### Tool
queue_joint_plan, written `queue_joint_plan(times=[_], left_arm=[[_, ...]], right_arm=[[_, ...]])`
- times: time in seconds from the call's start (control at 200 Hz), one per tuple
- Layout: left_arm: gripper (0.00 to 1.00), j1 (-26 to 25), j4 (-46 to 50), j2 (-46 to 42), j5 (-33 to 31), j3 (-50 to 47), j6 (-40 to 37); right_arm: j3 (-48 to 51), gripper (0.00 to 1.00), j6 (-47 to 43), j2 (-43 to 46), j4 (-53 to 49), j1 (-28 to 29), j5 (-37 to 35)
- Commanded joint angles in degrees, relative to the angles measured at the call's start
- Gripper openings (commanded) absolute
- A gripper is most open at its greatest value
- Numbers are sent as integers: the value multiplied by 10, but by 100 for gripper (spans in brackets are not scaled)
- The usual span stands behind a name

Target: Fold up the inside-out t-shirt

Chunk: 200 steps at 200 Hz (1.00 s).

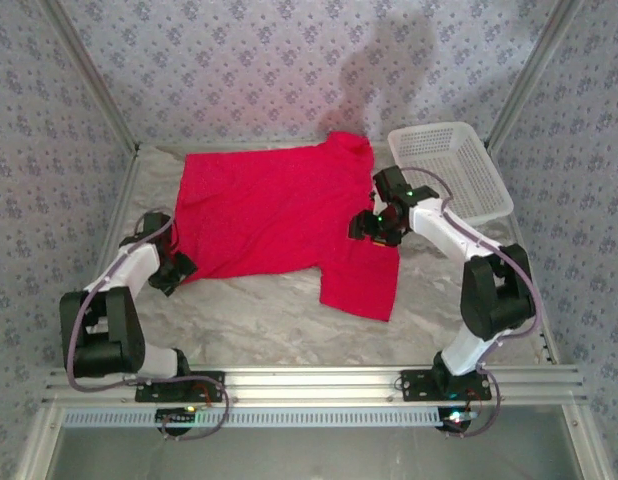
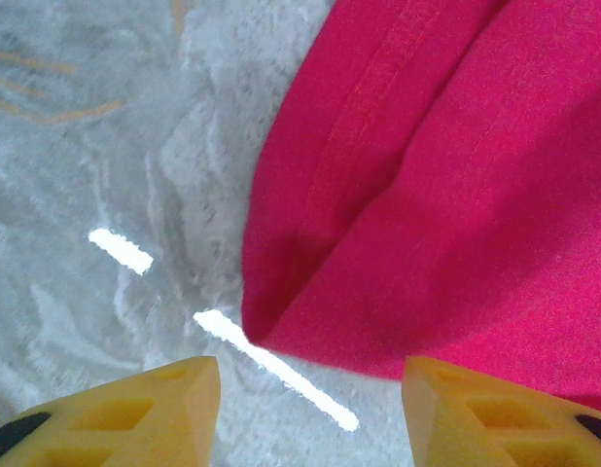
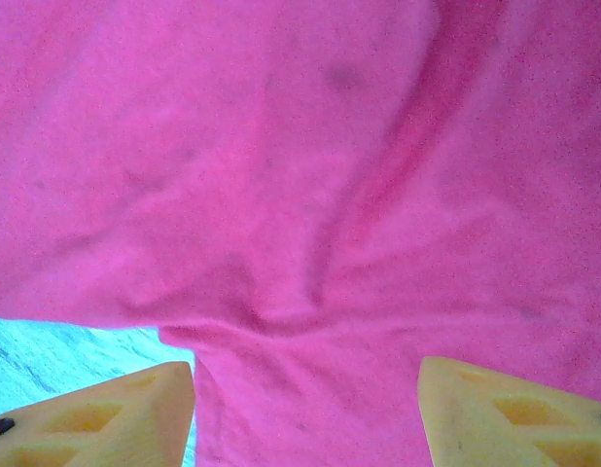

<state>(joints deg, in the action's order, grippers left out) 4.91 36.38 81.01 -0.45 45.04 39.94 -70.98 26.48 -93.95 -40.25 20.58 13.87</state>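
Grippers, two, each with yellow moulded fingertips with hollow cut-outs.

Left gripper (image 1: 175, 268): lower left of the top view, at the left edge of the t-shirt (image 1: 269, 215). In its wrist view the gripper (image 2: 310, 394) has its fingers (image 2: 135, 413) spread apart and holds nothing. Bare table cover (image 2: 106, 146) lies in the gap, and the folded corner of the cloth (image 2: 456, 195) sits just beyond the tips.

Right gripper (image 1: 375, 224): centre right of the top view, over the shirt. In its wrist view the gripper (image 3: 305, 404) has its fingers (image 3: 495, 413) spread wide. Red cloth (image 3: 300, 146) lies beneath them, its wrinkles gathering toward the gap. Whether the tips touch it cannot be told.

T-shirt: bright red soft cloth, spread mostly flat across the middle of the table. One flap reaches toward the lower centre right. A raised stitched seam runs along the doubled edge at the left corner.

Table cover (image 1: 259, 310): pale, crinkled and glossy, with bright streaks of glare.

Basket (image 1: 459, 165): white plastic mesh, rectangular, at the upper right near the shirt's upper corner.
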Motion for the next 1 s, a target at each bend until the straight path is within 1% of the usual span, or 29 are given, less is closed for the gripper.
queue_joint_plan(times=[0.0, 0.02, 0.07, 0.105, 0.145, 0.17, 0.205, 0.34, 0.485, 0.61, 0.67, 0.715, 0.765, 0.83, 0.85, 0.939, 0.974, 0.994], left_arm=[[45, 6, -36, 32, 9, -1, 8], [41, 8, -37, 38, 9, 0, 7], [23, 11, -35, 46, 7, 7, 5], [13, 11, -28, 44, 3, 12, 5], [4, 11, -23, 36, -2, 18, 5], [1, 11, -19, 29, -6, 22, 5], [0, 11, -11, 19, -12, 31, 4], [0, 11, 22, -5, -29, 72, -5], [0, 11, 45, -9, -29, 95, -13], [0, 11, 41, -10, -30, 88, -15], [0, 12, 42, -10, -30, 85, -16], [0, 12, 43, -11, -29, 85, -16], [0, 12, 45, -13, -28, 87, -17], [0, 12, 48, -19, -28, 94, -18], [0, 12, 49, -21, -29, 96, -19], [0, 14, 58, -27, -31, 112, -22], [0, 16, 63, -29, -31, 120, -23], [0, 16, 66, -30, -31, 124, -24]], right_arm=[[37, 63, -5, 42, -12, -5, -4], [51, 63, -3, 48, -15, -4, -8], [74, 64, 0, 63, -30, -3, -12], [90, 64, 2, 72, -41, -1, -16], [110, 64, 4, 85, -55, 1, -25], [122, 64, 5, 92, -63, 4, -31], [137, 64, 5, 102, -74, 9, -39], [197, 63, 23, 128, -86, 30, -53], [244, 61, 63, 131, -55, 64, -38], [271, 61, 91, 124, -24, 95, -35], [281, 59, 108, 116, -10, 105, -39], [287, 55, 110, 107, 0, 106, -38], [290, 48, 110, 97, 8, 107, -40], [287, 34, 110, 90, 13, 106, -44], [284, 28, 109, 89, 13, 106, -45], [260, 6, 103, 96, 1, 104, -54], [244, 0, 100, 102, -8, 103, -58], [237, 0, 101, 108, -13, 103, -61]])
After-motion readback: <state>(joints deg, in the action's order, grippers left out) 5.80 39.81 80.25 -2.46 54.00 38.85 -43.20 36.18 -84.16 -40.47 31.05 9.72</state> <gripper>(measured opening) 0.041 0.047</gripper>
